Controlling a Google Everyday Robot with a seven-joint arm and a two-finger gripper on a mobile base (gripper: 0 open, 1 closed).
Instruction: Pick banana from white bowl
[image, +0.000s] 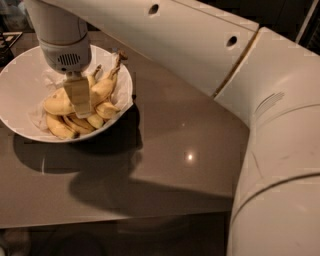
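Gripper (80, 102) low over curved banana (103, 87) — smooth round white bowl (20, 90).

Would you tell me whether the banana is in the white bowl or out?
In: the banana lies on the pile inside the white bowl; the gripper hangs beside it.

The bowl (20, 80) sits on the table (175, 140) near its far left corner. The gripper (81, 107) hangs down into the bowl over the heap of fruit. The banana (104, 87) lies just to its right, stem toward the far rim, and shorter bananas (60, 127) lie nearer the front.
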